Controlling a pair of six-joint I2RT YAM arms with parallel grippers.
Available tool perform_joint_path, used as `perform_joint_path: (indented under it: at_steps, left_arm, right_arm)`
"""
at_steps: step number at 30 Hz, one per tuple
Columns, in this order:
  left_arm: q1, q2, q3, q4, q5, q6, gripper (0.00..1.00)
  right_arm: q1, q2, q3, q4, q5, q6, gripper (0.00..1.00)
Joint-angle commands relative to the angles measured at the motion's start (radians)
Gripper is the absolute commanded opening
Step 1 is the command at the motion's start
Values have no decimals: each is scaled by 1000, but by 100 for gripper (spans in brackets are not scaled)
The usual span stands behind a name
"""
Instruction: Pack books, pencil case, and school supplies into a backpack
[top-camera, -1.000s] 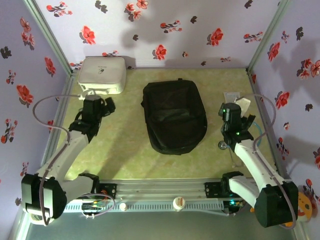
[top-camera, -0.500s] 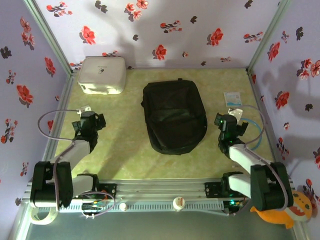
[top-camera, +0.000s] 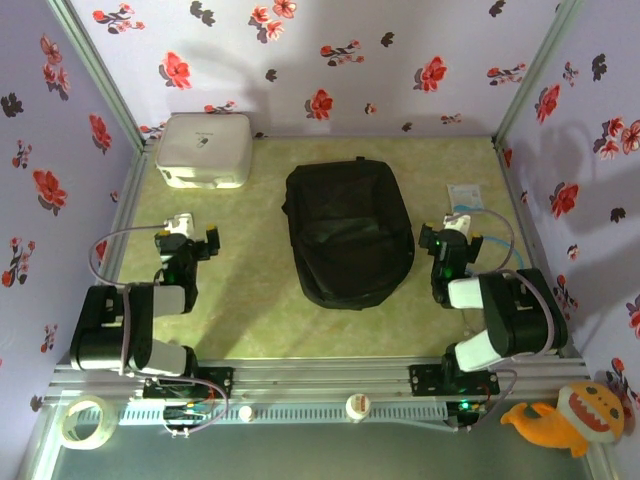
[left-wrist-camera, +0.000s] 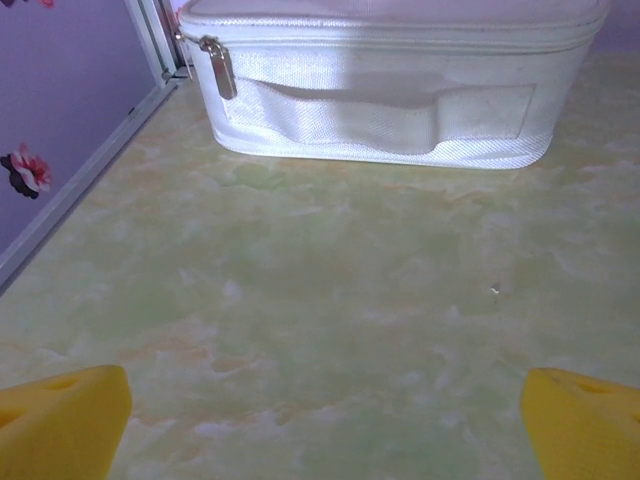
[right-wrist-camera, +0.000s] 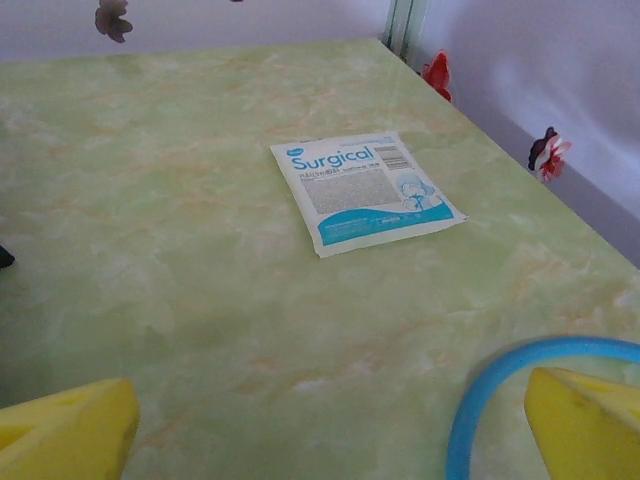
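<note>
Resting folded low near the bottom of the overhead frame, the left gripper and right gripper both gape wide and carry nothing, which looks like a parked pose. Between them, mid-frame, the large soft black fabric backpack lies flat, apart from either. Farther up sit a small white-blue paper packet at right and a white rounded zipped case at upper left.

The backpack lies between box and packet.

Black-and-white arms with yellow wedge fingertips
</note>
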Motion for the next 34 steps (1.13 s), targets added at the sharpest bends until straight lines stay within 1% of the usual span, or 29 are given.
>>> perform_joint_path:
  at_steps: [1,3,5,6,9,11,14,16,26,34]
  left_arm:
    - [18,70,9,140,55,24,99]
    - [21,113,9,173,53,23,100]
    - [26,101,9,135,52,11,100]
    - [28,109,9,144,49,11,100]
    - [28,107,59,98,33,7,100]
    - [28,106,95,25,-26,-25,100]
    - [26,108,90,36,-28,-23,100]
    - [25,108,90,37,-27,-22,100]
    - [8,111,104,16,-22,-6,100]
    - [12,111,106,10,-16,-6,100]
  right_arm:
    - [-16,1,22,73,-16,-4,99]
    - [-27,9,26,73,-34,4,99]
    - [-37,16,28,73,-58,11,99]
    - [-39,29,23,87,-71,8,99]
    - [-38,94,12,191,-77,-10,99]
    - [-38,60,27,111,-64,7,99]
    - [-40,84,43,111,-9,27,99]
    - [-60,69,60,50,-27,53,99]
    - [-73,73,61,50,-39,61,99]
    - [-73,71,61,52,-39,61,99]
